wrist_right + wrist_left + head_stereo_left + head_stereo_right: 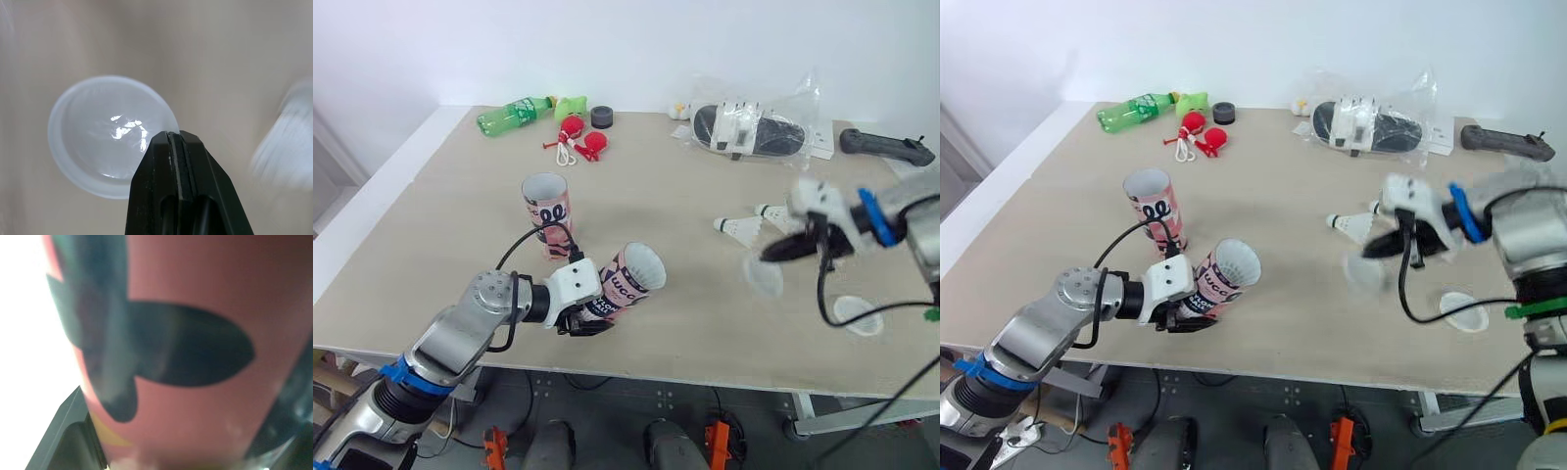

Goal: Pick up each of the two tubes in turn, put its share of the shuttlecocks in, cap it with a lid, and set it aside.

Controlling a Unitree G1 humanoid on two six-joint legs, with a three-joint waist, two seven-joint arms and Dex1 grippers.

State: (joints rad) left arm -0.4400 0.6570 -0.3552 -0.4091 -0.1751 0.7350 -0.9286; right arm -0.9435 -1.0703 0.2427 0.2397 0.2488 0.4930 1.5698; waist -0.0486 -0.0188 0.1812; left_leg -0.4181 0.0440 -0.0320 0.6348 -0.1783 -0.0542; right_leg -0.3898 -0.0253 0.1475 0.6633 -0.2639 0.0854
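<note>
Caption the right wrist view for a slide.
Right gripper, shut, pinching the rim of a translucent lid over the tan table.

Far side of table [440, 196], to my left: green plastic bottle [512, 115] lying on side, neck pointing at small light-green object [572, 104] just beside it. Next along, short black cylinder [602, 117], upright. Slightly nearer me, two red knobs [582, 140] tangled with white cord. Far side, to my right: clear plastic bag [749, 122] lying flat, black slippers inside. Small pale-yellow thing [679, 111] at bag's left corner; I cannot tell what. Far right: black handle-shaped object [886, 146] lying on table.
</note>
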